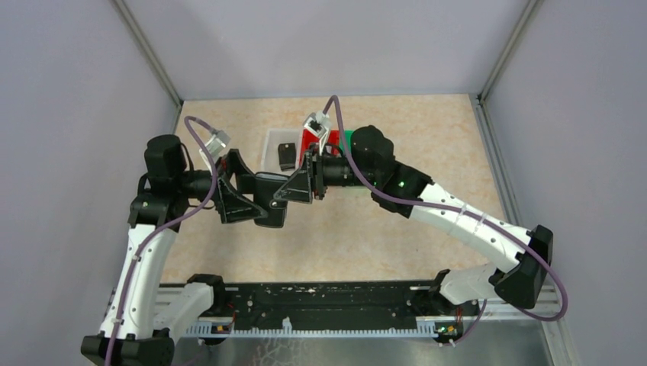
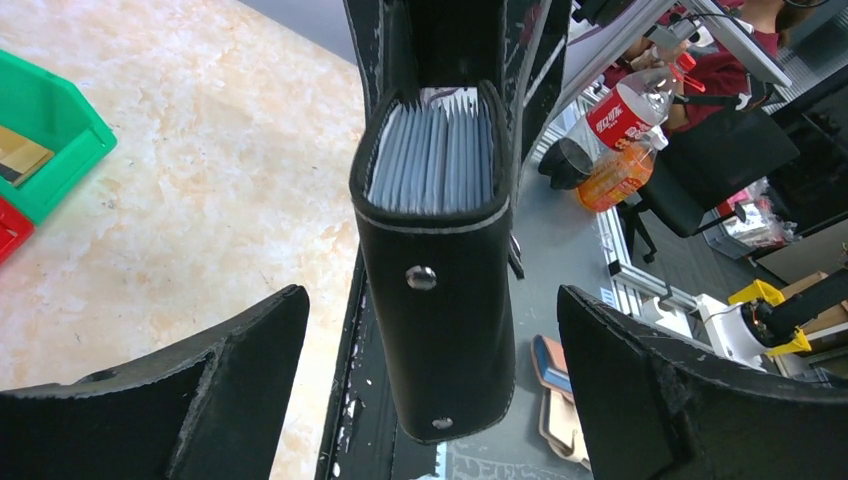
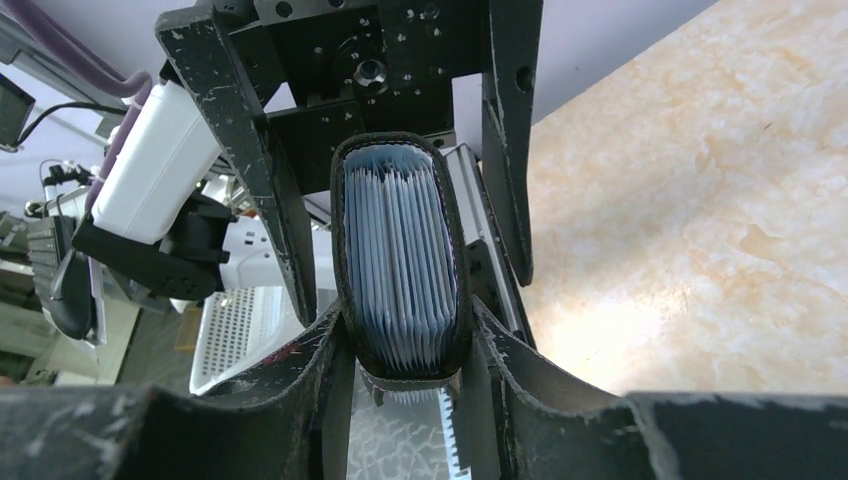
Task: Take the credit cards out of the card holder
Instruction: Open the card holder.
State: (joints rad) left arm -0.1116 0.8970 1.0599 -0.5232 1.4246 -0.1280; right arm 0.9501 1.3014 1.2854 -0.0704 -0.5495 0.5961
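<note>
The black card holder (image 1: 268, 200) hangs shut in the air between both arms, and its bluish-grey sleeves (image 2: 432, 160) show. I cannot tell whether cards sit in the sleeves. My right gripper (image 3: 403, 320) is shut on the holder's (image 3: 400, 270) open end, one finger on each cover. My left gripper (image 2: 430, 295) is open wide, with its fingers (image 2: 230, 380) on either side of the holder's snap-button end (image 2: 440, 330), apart from it. A black case (image 1: 287, 156) lies in the white bin (image 1: 271, 141). A gold card (image 2: 18, 155) lies in the green bin (image 2: 60, 130).
A red bin (image 1: 311, 140) stands between the white bin and the green bin (image 1: 347, 139) at the back of the table, just behind the right wrist. Grey walls close the table on three sides. The black base rail (image 1: 320, 305) runs along the near edge.
</note>
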